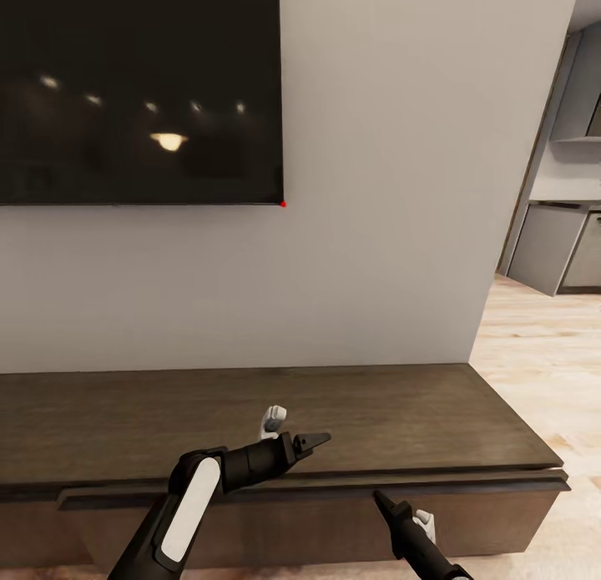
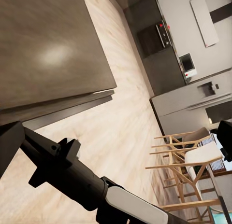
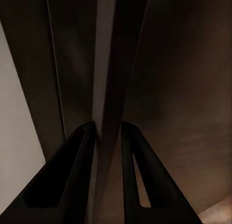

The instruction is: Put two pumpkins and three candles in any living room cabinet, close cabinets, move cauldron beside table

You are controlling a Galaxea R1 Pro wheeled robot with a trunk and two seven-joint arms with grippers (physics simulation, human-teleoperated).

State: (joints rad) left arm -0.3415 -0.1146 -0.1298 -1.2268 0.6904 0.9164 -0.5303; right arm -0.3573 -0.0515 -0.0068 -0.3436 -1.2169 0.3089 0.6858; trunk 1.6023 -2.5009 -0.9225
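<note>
Cabinet [image 1: 250, 413] is the one task thing showing from the head cam: a long, low unit in dark brown wood grain against the grey wall, its drawer front slightly out under the top's front edge. One glossy black TV [image 1: 138, 88] hangs above it. Two arms: left gripper [image 1: 310, 440] hovers over the top near its front edge, can't tell how wide it's set. Right gripper [image 1: 382, 501] sits at the drawer front.

Left wrist cam: cabinet's right end corner [image 2: 48, 55], pale plank floor [image 2: 125, 137], two wooden chairs [image 2: 191, 159], grey kitchen units.

Right wrist cam: both black fingers [image 3: 72, 175] narrowly straddle the drawer's thin edge [image 3: 108, 79].
</note>
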